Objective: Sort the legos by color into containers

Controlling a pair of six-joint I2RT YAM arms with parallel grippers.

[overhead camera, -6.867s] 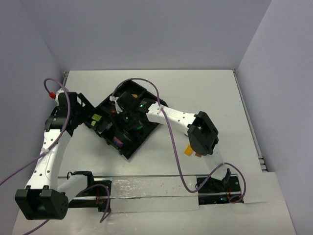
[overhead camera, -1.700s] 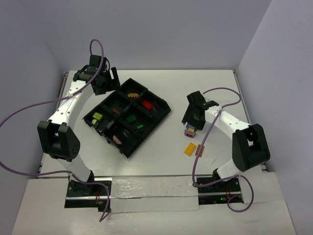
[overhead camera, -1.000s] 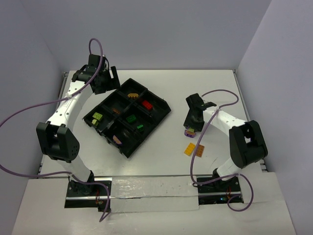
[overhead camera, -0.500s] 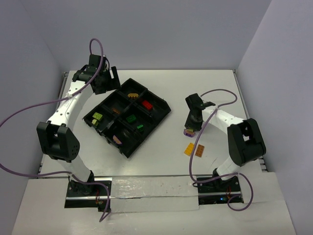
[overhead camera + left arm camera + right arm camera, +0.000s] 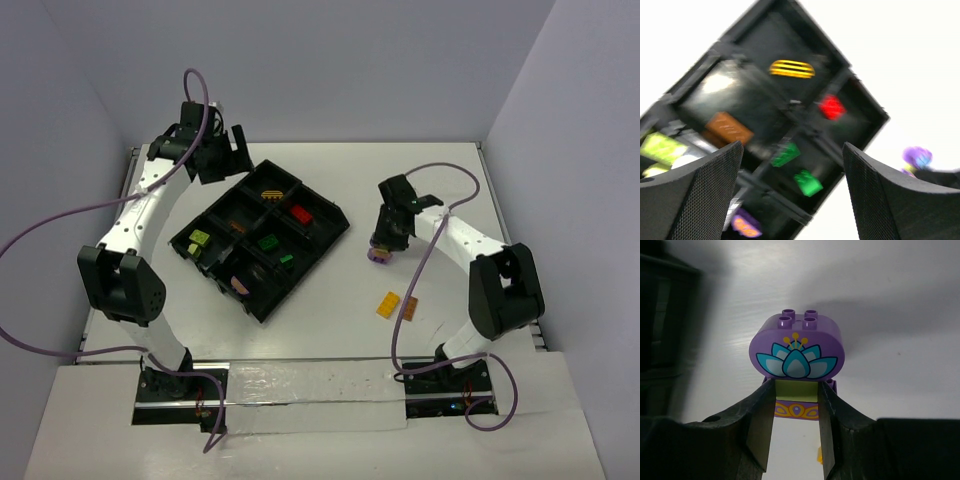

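A: Right gripper (image 5: 796, 396)?
B: Clenched on the rounded purple piece (image 5: 796, 347). Its fingers (image 5: 762, 422) pinch the lower part, and the lotus print faces the wrist camera. It's right of the tray (image 5: 270, 310), apart from it. It's off the table (image 5: 440, 190).
A: Left gripper (image 5: 792, 147)?
B: Jaws wide, nothing between them, up over the tray's far-left corner.
A: What's in the tray?
B: 1 yellow striped piece (image 5: 271, 192), 1 red brick (image 5: 299, 213), 2 green bricks (image 5: 267, 241), lime pieces (image 5: 198, 239) at the left end, 1 brown brick (image 5: 729, 128), 1 purple piece (image 5: 241, 285).
A: Any loose?
B: 2. An orange-yellow brick (image 5: 388, 304) and a brown one (image 5: 410, 308), side by side on the table, nearer the bases than the right gripper.
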